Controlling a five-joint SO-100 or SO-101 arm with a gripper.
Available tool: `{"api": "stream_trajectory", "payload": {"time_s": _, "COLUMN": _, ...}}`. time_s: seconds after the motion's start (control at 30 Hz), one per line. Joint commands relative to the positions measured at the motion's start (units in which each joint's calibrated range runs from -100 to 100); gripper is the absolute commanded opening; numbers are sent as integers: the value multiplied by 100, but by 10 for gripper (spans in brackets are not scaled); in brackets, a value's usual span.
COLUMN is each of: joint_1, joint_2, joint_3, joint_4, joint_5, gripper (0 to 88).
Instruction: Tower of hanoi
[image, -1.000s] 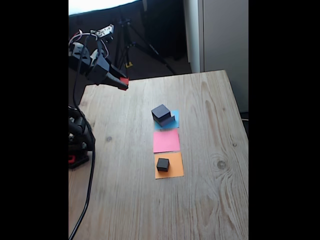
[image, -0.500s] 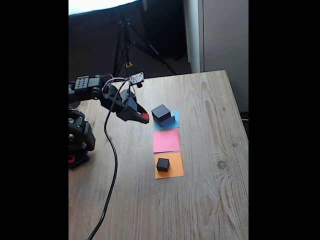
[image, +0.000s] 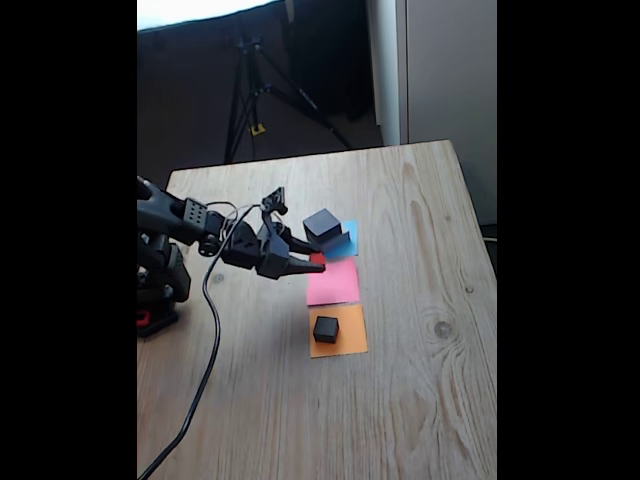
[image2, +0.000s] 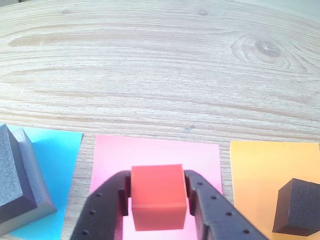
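We have the gripper (image2: 159, 200) closed snugly on the tiny red cube (image2: 158, 196), one black finger (image2: 107, 210) pressed to each side face, so the cube sits square between them with its top and front faces open to the wrist view. That sideways pinch leaves the cube's underside free, which we judge is what a clean set-down needs.

In the wrist view the cube hangs directly over the pink paper square (image2: 155, 155), near its middle; whether it already touches the paper we cannot tell. In the fixed view the gripper (image: 312, 262) reaches in from the left, its tips at the far left corner of the pink paper square (image: 333, 283), just beside the stack.

That stack stands on the blue paper square (image: 345, 240) at the far end of the row: the black slab (image: 322, 224) on the grey slab (image: 338, 240) (in the wrist view they show at the left edge, black slab (image2: 12, 170) over grey slab (image2: 30, 205)). The small black cube (image: 325, 328) rests alone on the orange paper square (image: 338, 332) at the near end, to the right in the wrist view (image2: 299, 207).

We read the layout as three pegs laid out as coloured squares on the wooden table (image: 430, 330), with the smallest piece heading for the middle one. The arm keeps low and clear of both neighbours, well apart from the small cube, closer to the stack.
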Motion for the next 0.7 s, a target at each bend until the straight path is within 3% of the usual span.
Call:
{"api": "stream_trajectory", "payload": {"time_s": 0.0, "joint_1": 72, "joint_2": 663, "joint_3": 41, "joint_4": -1336, "joint_5": 39, "gripper": 2}}
{"api": "stream_trajectory", "payload": {"time_s": 0.37, "joint_1": 147, "joint_2": 2343, "joint_3": 5, "joint_4": -3359, "joint_5": 240, "gripper": 2}}
{"api": "stream_trajectory", "payload": {"time_s": 0.67, "joint_1": 223, "joint_2": 3365, "joint_3": -550, "joint_4": -3991, "joint_5": 507, "gripper": 3}}
